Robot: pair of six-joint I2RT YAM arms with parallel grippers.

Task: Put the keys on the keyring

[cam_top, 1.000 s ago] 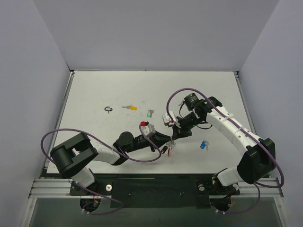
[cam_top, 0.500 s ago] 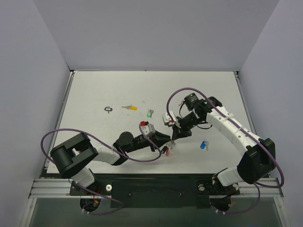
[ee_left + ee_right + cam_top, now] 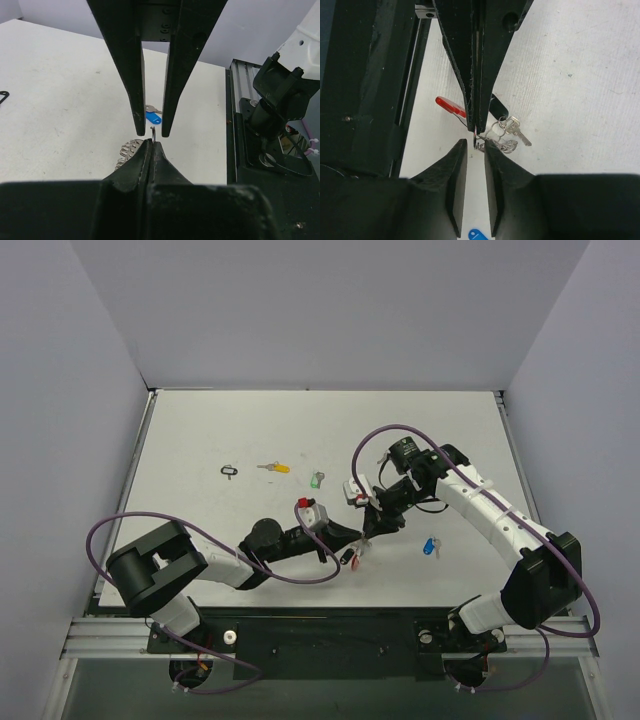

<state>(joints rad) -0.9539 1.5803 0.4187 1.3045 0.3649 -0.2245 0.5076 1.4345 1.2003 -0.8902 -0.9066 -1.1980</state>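
My left gripper is shut on the thin wire of the keyring, with a bunch of keys hanging from it above the table. In the right wrist view the keyring sticks out of the left jaws, beside the red tag and a silver key with a black tag. My right gripper faces it, its jaws a narrow gap apart around the ring's tip without pinching it. From above, both grippers meet at mid-table. A blue-tagged key lies to the right.
A green-tagged key, a yellow-tagged key and a small black loop tag lie farther back on the left of the white table. The black rail runs along the near edge.
The left jaws have closed on the keyring's wire. The right jaws have parted a little. Both arms have hardly shifted.
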